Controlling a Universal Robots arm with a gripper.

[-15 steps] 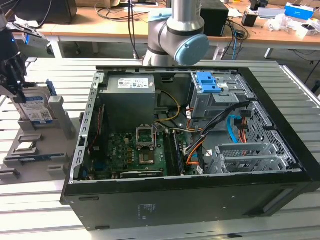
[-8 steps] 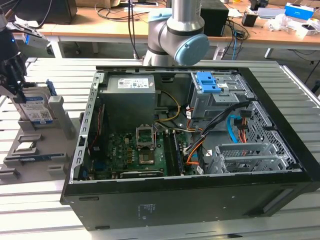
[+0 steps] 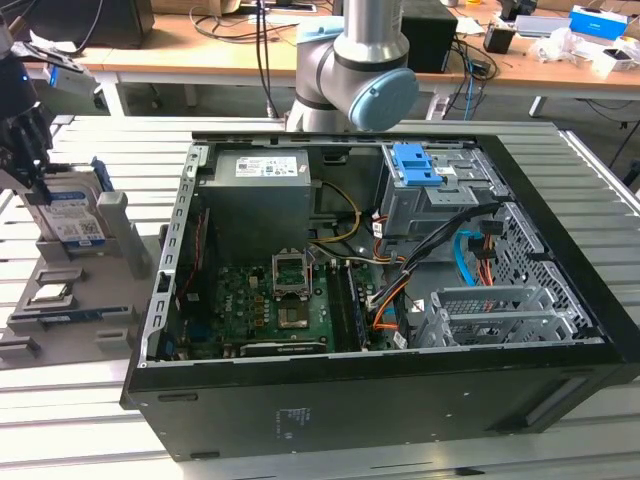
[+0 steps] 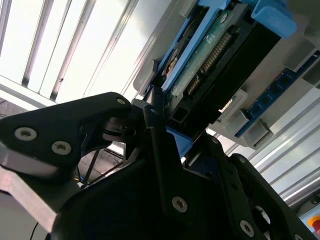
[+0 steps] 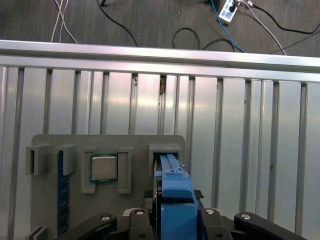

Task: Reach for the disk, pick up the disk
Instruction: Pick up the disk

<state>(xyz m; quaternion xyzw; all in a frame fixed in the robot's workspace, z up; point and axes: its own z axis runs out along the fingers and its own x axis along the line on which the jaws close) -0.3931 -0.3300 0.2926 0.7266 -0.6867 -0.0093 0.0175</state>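
End effector (image 5: 175,196) is narrow and closed on the disk (image 5: 173,172): in the second wrist view a black finger (image 4: 159,150) lies hard along the blue bracket, and in the first wrist view the bracket is flanked on both sides. The grip is high, at the disk's top edge only. The disk (image 3: 72,215) stands upright on its edge in a slot of the grey holder (image 3: 75,330) and looks seated, not yet lifted. A CPU chip (image 5: 104,167) lies in the holder's pocket just beside that slot. The PC case (image 3: 370,400) sits beside the holder on the exterior view's right, and both are on the slatted metal desk (image 5: 250,150).

Risks, as I judge them:
- Contact is on the disk's metal face, not only on smooth plastic, but the bracket could still flex or slide btwn the pads, esp. w/ so little of the disk gripped.
- A pull that isn't straight along the slot would likely bind the disk vs the slot walls. The holder may then tip or drag, and I can't tell if it's fixed to the desk.
- If the holder jolts, the chip next to the slot could hop out of its pocket.
- A top-edge hold lets the disk pivot once free, and its exposed green board side (image 4: 210,55) could knock the holder's posts on the way out
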